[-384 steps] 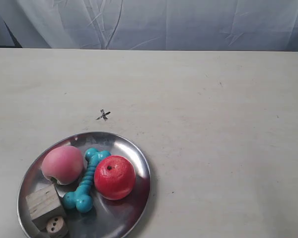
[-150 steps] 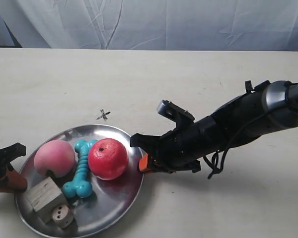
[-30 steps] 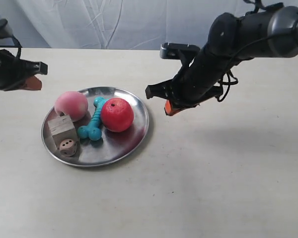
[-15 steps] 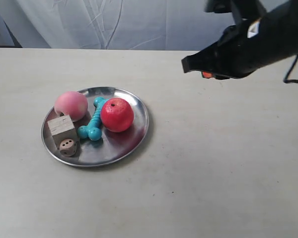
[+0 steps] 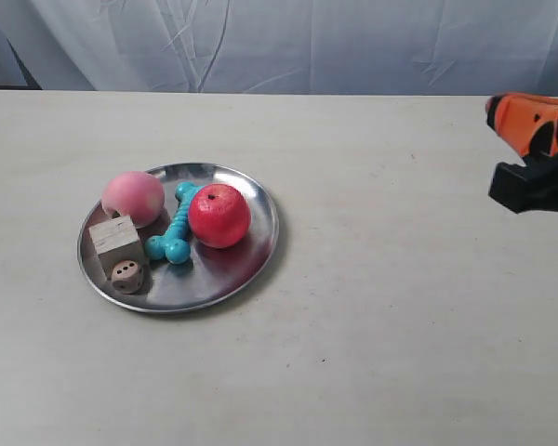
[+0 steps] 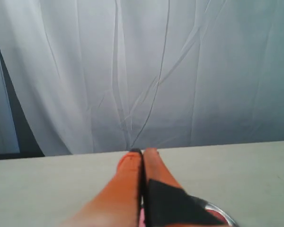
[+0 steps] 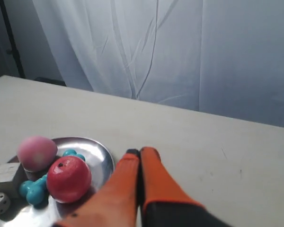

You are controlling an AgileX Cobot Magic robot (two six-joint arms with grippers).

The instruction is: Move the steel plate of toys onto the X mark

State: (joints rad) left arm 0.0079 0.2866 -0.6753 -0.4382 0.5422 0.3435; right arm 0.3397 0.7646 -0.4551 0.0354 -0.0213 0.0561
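The steel plate (image 5: 253, 249) lies flat on the table, left of centre. On it are a pink peach (image 5: 132, 198), a red apple (image 5: 219, 215), a teal bone (image 5: 174, 232), a pale wooden cube (image 5: 116, 239) and a small die (image 5: 126, 275). The X mark shows in no view. My right gripper (image 7: 141, 152) is shut and empty, raised well off to the side of the plate (image 7: 98, 152) and apple (image 7: 68, 178); it shows at the exterior view's right edge (image 5: 525, 121). My left gripper (image 6: 143, 152) is shut and empty, with a sliver of plate rim (image 6: 218, 213) behind it.
The pale table (image 5: 381, 316) stretches around the plate. A white curtain (image 5: 288, 42) hangs along the far edge. A dark upright strip (image 6: 12, 118) stands at the curtain's side in the left wrist view.
Both arms have pulled away from the plate: the one at the exterior view's left has left the view, the other has withdrawn to the right edge. The plate and toys have stayed put.
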